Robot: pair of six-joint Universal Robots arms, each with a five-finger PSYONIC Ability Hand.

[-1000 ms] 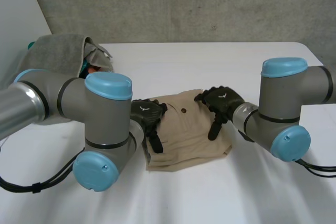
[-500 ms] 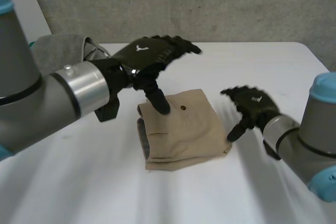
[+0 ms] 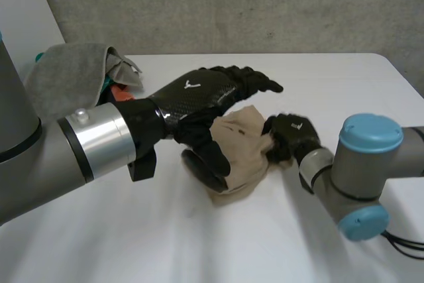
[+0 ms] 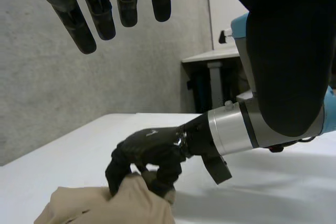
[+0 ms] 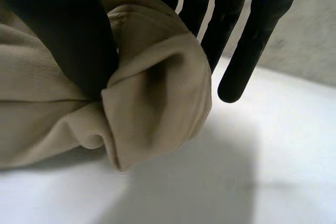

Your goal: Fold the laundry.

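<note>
A folded beige garment (image 3: 242, 144) lies mid-table, bunched up along its right side. My right hand (image 3: 291, 134) is at that right edge, shut on the cloth. In the left wrist view the right hand (image 4: 147, 148) has its fingers curled into the beige garment (image 4: 105, 205). In the right wrist view the thumb (image 5: 58, 30) presses a fold of the garment (image 5: 152, 87) against the fingers (image 5: 247, 40). My left hand (image 3: 199, 94) hovers above the garment's left part, open, holding nothing. Its straight fingers (image 4: 100, 9) hang well above the cloth in its own wrist view.
A pile of grey laundry (image 3: 76, 71) with something orange and teal beneath it sits at the table's back left corner. The white table (image 3: 331, 84) runs to a concrete wall behind. A desk (image 4: 215, 56) stands off the table beyond the right arm.
My left hand lifted off the garment and now hovers above it. The right hand swung out, came back to the right edge, and closed on it, bunching the cloth.
</note>
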